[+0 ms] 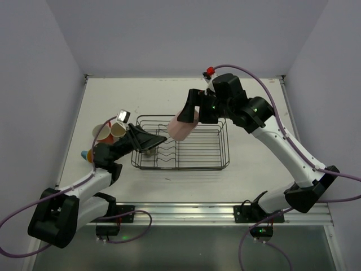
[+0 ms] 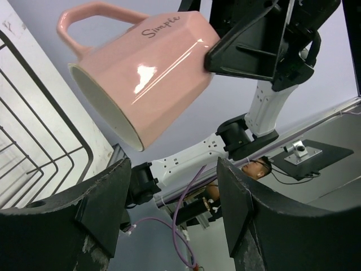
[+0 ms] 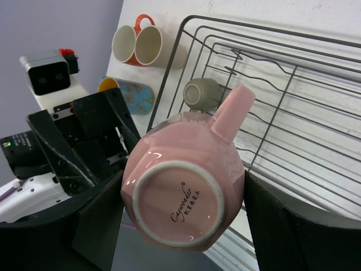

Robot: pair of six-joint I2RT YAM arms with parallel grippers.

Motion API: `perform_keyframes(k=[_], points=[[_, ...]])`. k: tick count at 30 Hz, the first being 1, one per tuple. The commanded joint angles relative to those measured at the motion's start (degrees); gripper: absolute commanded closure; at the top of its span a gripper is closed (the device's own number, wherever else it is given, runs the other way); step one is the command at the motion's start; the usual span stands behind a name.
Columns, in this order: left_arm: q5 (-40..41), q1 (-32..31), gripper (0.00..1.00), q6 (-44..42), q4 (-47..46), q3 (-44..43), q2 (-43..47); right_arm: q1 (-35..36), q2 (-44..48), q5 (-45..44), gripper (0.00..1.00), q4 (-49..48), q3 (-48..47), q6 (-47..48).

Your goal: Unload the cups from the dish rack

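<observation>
My right gripper (image 1: pixel 192 116) (image 3: pixel 186 209) is shut on the pink mug (image 1: pixel 180 127) (image 3: pixel 183 186), holding it tilted in the air above the far middle part of the black wire dish rack (image 1: pixel 221 153) (image 3: pixel 316 113). The pink mug also shows in the left wrist view (image 2: pixel 146 68). My left gripper (image 1: pixel 157 139) (image 2: pixel 172 186) is open and empty at the rack's left end, pointing up at the pink mug. The small olive-grey mug (image 3: pixel 202 93) lies inside the rack near its left end. The orange mug (image 1: pixel 102 132) (image 3: pixel 125 45), beige mug (image 1: pixel 117 131) (image 3: pixel 152 45) and light blue mug (image 1: pixel 87 154) (image 3: pixel 132 96) sit on the table left of the rack.
The rack's wavy wires lie left of its middle. Both arms meet near the rack's middle. Walls close in the table on the left, back and right.
</observation>
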State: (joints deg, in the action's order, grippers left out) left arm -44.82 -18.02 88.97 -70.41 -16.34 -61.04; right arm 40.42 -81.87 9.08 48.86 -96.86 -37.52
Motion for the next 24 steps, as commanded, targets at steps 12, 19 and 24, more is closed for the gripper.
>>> perform_keyframes(k=[12, 19, 24], points=[[5.6, -4.2, 0.34, 4.0, -12.6, -4.9, -5.9, -1.1, 5.0, 8.0, 1.0, -10.6, 0.4, -1.2], [7.8, -6.3, 0.34, 5.8, -16.9, -8.0, -7.8, -1.3, 5.8, 10.5, 1.0, -14.2, 3.2, -1.9], [9.0, -6.6, 0.34, 6.9, -20.2, -8.6, -8.4, -2.4, 7.8, 12.7, 1.0, -18.7, 7.4, -2.6]])
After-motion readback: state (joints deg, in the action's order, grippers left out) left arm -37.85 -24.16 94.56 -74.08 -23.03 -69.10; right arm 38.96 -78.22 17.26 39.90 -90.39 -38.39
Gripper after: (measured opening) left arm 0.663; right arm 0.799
